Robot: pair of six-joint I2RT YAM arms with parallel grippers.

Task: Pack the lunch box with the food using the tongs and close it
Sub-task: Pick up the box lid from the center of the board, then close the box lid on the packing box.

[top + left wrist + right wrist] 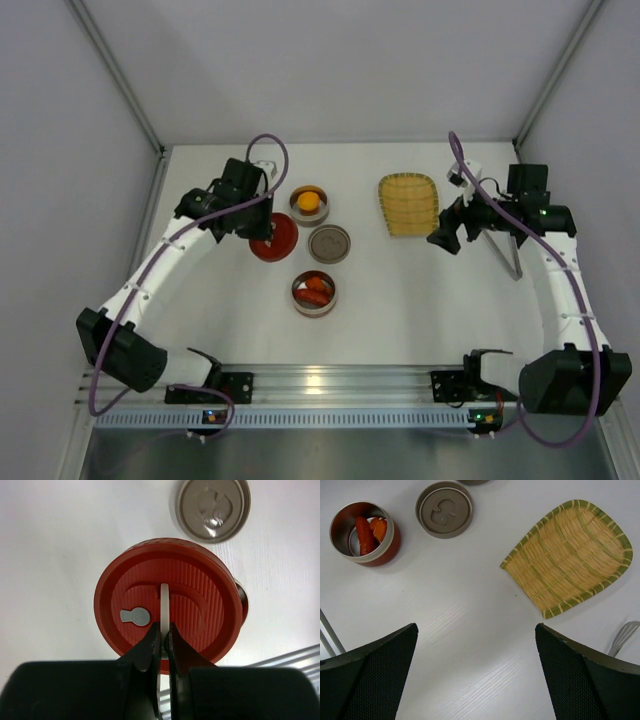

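Note:
My left gripper (164, 630) is shut on the white upright handle (164, 600) of the round red lunch box lid (165, 607), which is held up over the table's left middle (272, 238). A metal rim (242, 596) shows under the lid's right side. One open tin (310, 203) holds the round orange piece (309, 200). Another tin (314, 293) holds red sausage pieces (362, 530). My right gripper (476, 670) stands open over bare table, next to the woven yellow tray (570, 555). The silver tongs (510, 255) lie partly under the right arm; one tip (622, 637) shows.
A flat grey metal lid (329, 243) lies between the two open tins and also shows in the left wrist view (213, 502). White walls close in the table at the left, back and right. The aluminium rail (340, 385) runs along the near edge.

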